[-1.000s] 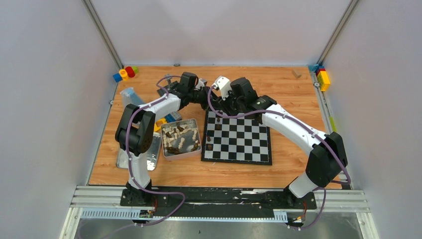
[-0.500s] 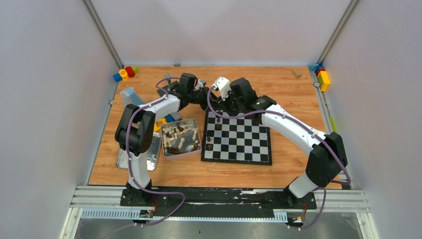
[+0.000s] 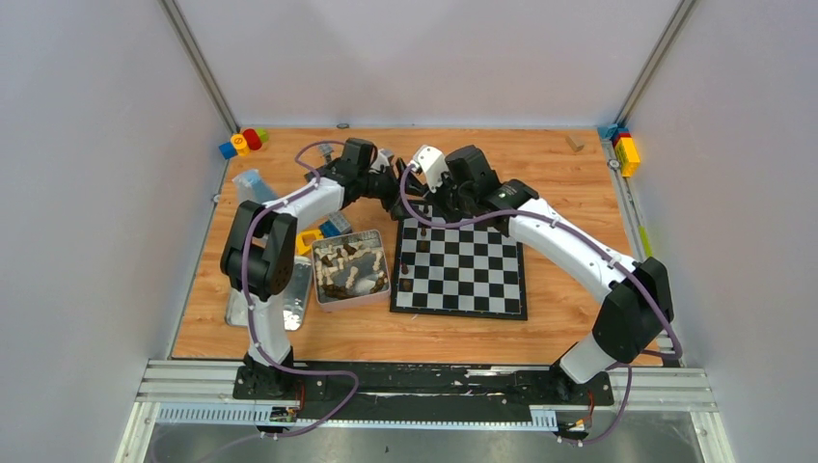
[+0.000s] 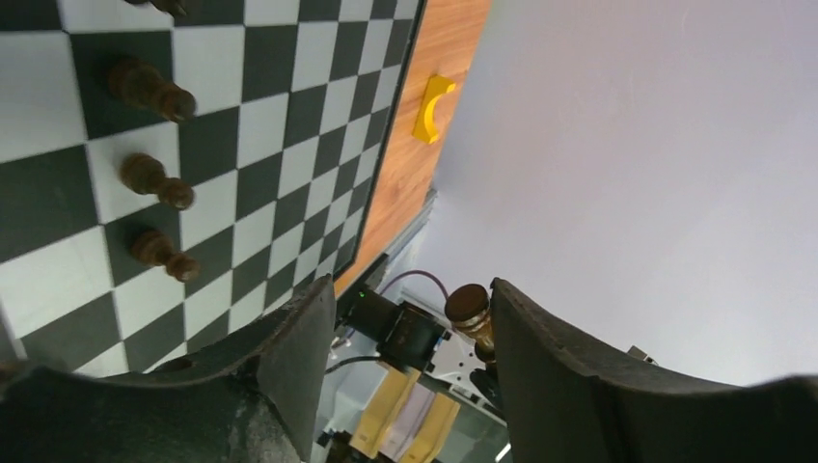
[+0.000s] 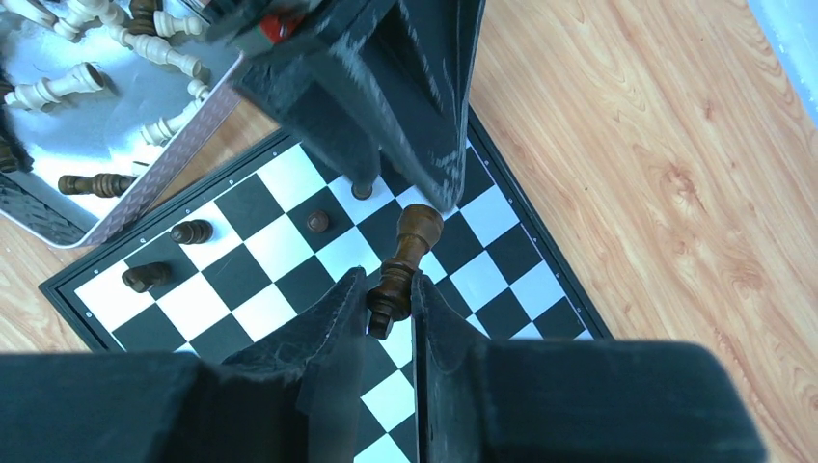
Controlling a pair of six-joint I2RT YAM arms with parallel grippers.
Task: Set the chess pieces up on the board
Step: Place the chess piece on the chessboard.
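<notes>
Right wrist view, lower middle: the right gripper (image 5: pixel 389 292) is clenched on the head of a dark chess piece (image 5: pixel 412 241), whose foot points up-frame toward the left gripper (image 5: pixel 403 193). That gripper's jaws stand apart on either side of the foot and grip nothing; the left wrist view shows the same gap. The piece hangs over the board (image 5: pixel 289 311), near its far edge. This looks like a hand-over. To do it well, the left arm should draw straight off the foot first. The right should then tip the piece upright and lower it onto a free square, away from the other dark pieces (image 5: pixel 191 231) at the frame's left. It should open only once the foot sits flat.
</notes>
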